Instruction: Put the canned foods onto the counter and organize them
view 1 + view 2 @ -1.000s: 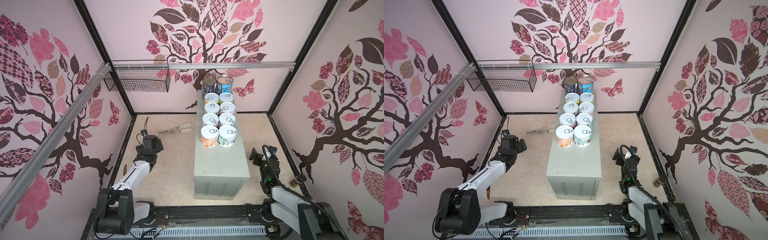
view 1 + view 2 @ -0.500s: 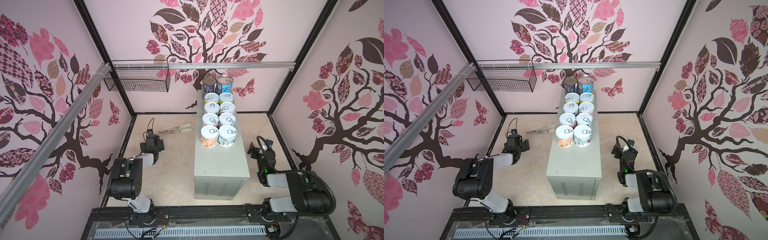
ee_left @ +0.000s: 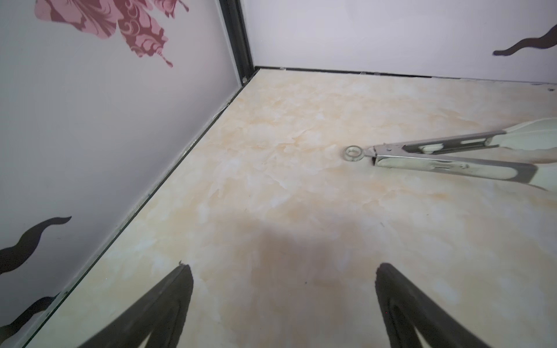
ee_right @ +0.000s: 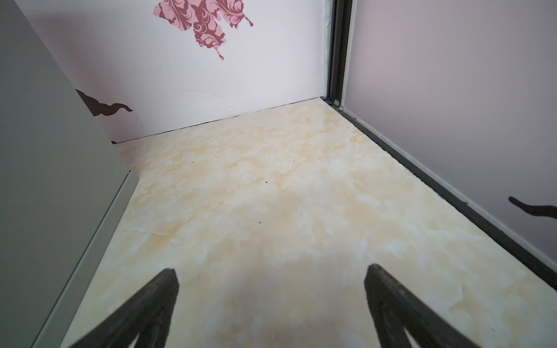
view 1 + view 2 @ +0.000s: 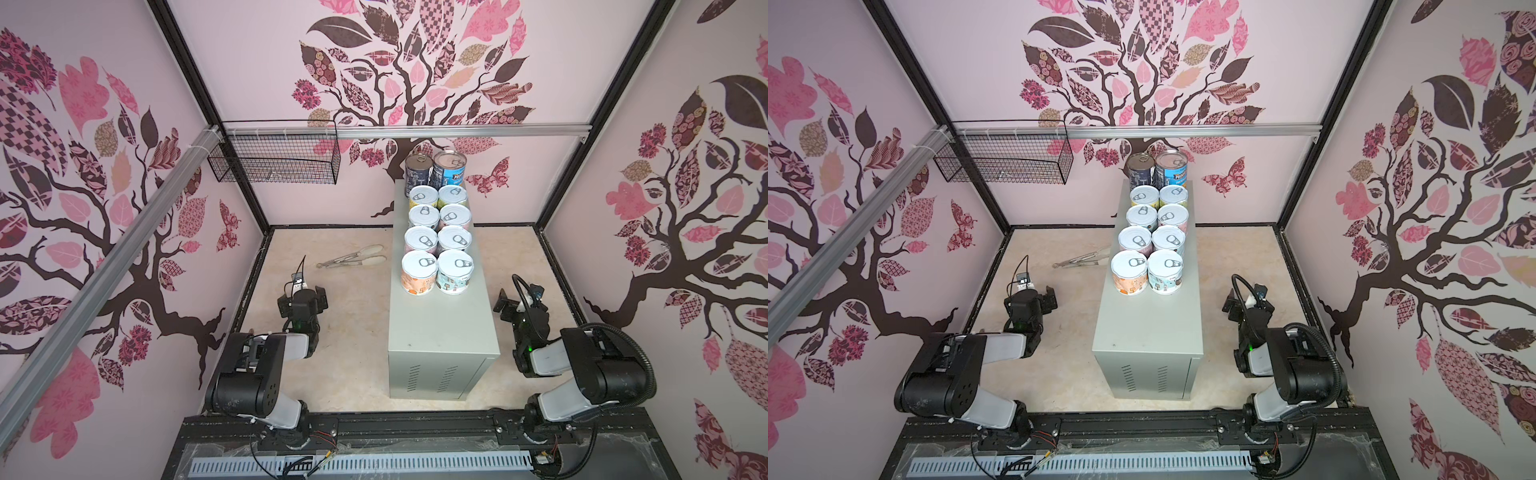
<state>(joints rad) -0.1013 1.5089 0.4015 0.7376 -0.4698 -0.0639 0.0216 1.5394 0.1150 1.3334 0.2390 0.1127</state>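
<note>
Beige marbled floor (image 5: 357, 332) carries the counter (image 5: 442, 328), a long pale grey-green metal box standing lengthwise in both top views, its vent slots on the near end and its far end close to the back wall. A black wire basket (image 5: 274, 158) hangs from the rail at the back left corner. The left gripper (image 5: 302, 296) is low over the floor, well apart from the counter's left long side, jaws spread wide; its wrist view shows only floor between them (image 3: 283, 268). The right gripper (image 5: 519, 295) sits low just off the counter's right long side, jaws likewise spread over floor (image 4: 271, 268). The canned foods (image 5: 455, 239) all stand upright on the counter's top in two columns of five, filling its far half. The navy tall tin (image 5: 417, 170) and the blue tall tin (image 5: 449, 168) stand at the far edge, and the short tins run forward to the orange-labelled tin (image 5: 419, 274) and its pale blue neighbour (image 5: 455, 272) about midway along. Metal tongs (image 5: 353, 259) lie on the floor near the counter's left side, with the cream tips toward it.
</note>
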